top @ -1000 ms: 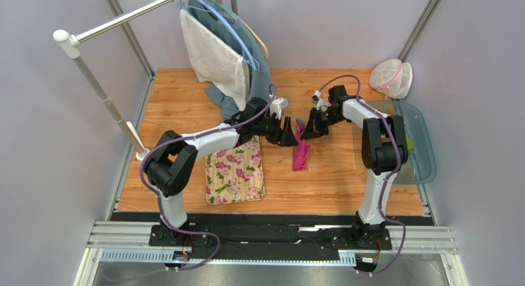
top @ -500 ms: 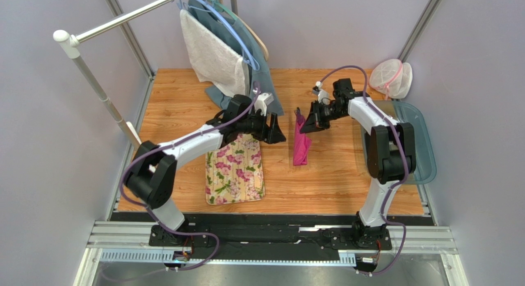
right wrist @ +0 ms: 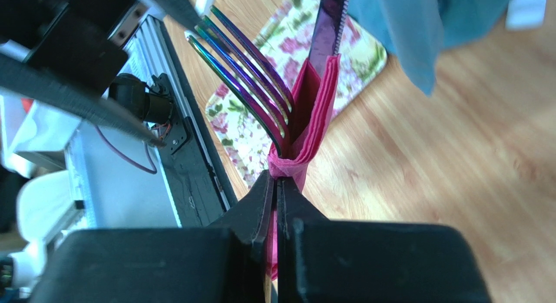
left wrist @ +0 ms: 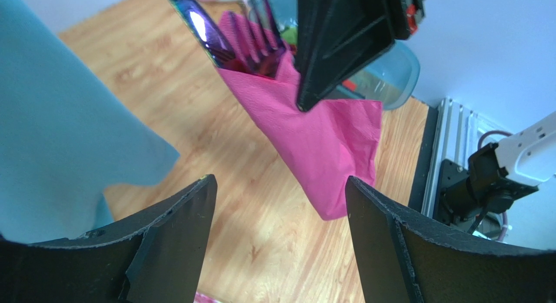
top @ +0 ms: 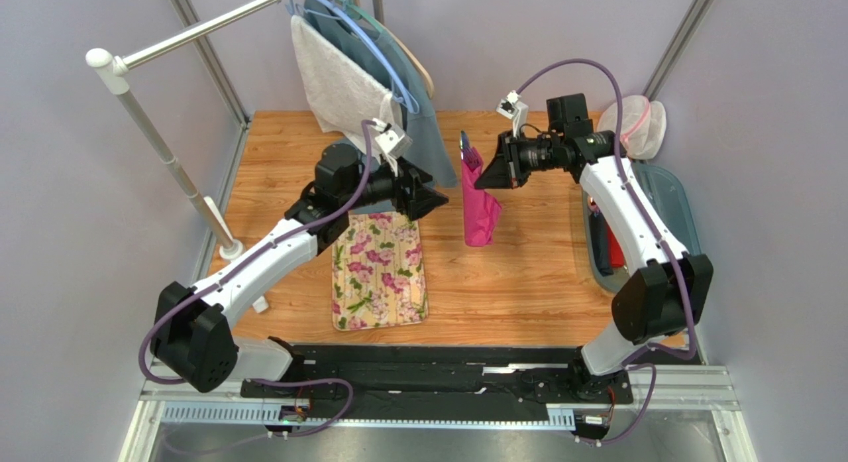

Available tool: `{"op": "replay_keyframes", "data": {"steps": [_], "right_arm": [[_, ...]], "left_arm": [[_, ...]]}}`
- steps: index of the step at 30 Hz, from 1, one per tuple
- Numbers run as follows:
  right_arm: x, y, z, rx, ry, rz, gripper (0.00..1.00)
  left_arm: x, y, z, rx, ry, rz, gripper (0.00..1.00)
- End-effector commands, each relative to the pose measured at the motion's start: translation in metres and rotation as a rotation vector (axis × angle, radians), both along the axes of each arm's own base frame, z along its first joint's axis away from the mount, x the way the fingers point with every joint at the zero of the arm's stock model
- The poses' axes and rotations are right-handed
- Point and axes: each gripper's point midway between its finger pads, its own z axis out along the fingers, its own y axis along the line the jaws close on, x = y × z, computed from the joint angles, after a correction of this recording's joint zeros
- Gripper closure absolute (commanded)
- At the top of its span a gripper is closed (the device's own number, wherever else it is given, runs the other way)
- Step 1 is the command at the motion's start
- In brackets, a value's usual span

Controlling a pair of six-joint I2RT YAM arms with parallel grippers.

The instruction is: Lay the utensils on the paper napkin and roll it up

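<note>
Your right jaws are clenched tight, grasping the folded top edge of the paper napkin [right wrist: 312, 114]. The pinch sits right at the tips of the jaws. The fork [right wrist: 277, 124] rises out of the fold just past those tips, its tines fanning away from the jaws with a rainbow sheen. The knife [right wrist: 326, 26] stands alongside it on the far side of the fold, its blade pointing away from the jaws as well. Both handles are tucked inside the pink paper, so you can't see them.

Below the right jaws the napkin hangs down as a loose, widening bundle. Its lower tip points at the table [top: 537, 273]. I cannot tell whether that tip touches the wood or hangs just clear of it.

Your left jaws are released and spread wide, with nothing between the fingers [left wrist: 173, 241]. They are apart from the napkin and aimed at it, so the hanging pink bundle shows beyond the gap, with the right jaws above it.

Beside the left jaws hangs the grey-blue cloth [left wrist: 65, 120]. The flowered mat [top: 378, 268] lies flat on the table below and behind the left jaws. Well behind the right jaws a teal tray [top: 687, 233] sits at the table's edge.
</note>
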Motion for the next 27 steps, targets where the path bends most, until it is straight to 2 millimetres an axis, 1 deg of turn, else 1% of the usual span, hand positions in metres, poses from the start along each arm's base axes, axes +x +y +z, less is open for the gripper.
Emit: {"op": "replay_keyframes", "data": {"steps": [1,3,5,6,8,9,10,11,13,16,17,19,21,23,27], "right_arm": [[-0.019,0.012,0.071,0.07,-0.244,0.083,1.0],[-0.026,0.018,0.087,0.087,-0.305,0.101,1.0],[-0.036,0.024,0.097,0.101,-0.346,0.125,1.0],[-0.042,0.026,0.107,0.111,-0.394,0.131,1.0],[-0.051,0.033,0.111,0.11,-0.438,0.154,1.0],[-0.055,0.034,0.114,0.11,-0.462,0.163,1.0],[-0.061,0.036,0.118,0.111,-0.487,0.175,1.0],[-0.066,0.041,0.12,0.108,-0.513,0.194,1.0],[-0.074,0.047,0.125,0.106,-0.551,0.215,1.0],[-0.082,0.052,0.13,0.108,-0.591,0.23,1.0],[-0.084,0.053,0.133,0.108,-0.604,0.232,1.0],[-0.087,0.055,0.133,0.105,-0.613,0.236,1.0],[-0.088,0.057,0.135,0.104,-0.634,0.24,1.0],[-0.089,0.06,0.139,0.107,-0.657,0.243,1.0],[-0.089,0.065,0.14,0.111,-0.665,0.252,1.0]], "left_arm": [[-0.015,0.01,0.053,-0.083,-0.109,-0.086,0.19],[-0.023,0.011,0.055,-0.074,-0.149,-0.122,0.2],[-0.033,0.012,0.06,-0.065,-0.209,-0.172,0.2],[-0.046,0.01,0.063,-0.069,-0.234,-0.244,0.2],[-0.055,0.008,0.07,-0.077,-0.281,-0.309,0.2],[-0.064,0.007,0.072,-0.083,-0.298,-0.367,0.2],[-0.067,0.006,0.074,-0.088,-0.314,-0.392,0.2],[-0.073,0.005,0.078,-0.099,-0.319,-0.435,0.2],[-0.073,0.002,0.078,-0.105,-0.311,-0.466,0.23],[-0.07,-0.003,0.083,-0.134,-0.274,-0.473,0.27],[-0.073,-0.003,0.085,-0.146,-0.257,-0.486,0.28],[-0.075,-0.004,0.094,-0.178,-0.286,-0.499,0.3],[-0.08,-0.004,0.097,-0.194,-0.264,-0.515,0.32],[-0.083,-0.005,0.101,-0.201,-0.26,-0.525,0.37],[-0.083,-0.007,0.106,-0.212,-0.256,-0.529,0.42]]}}
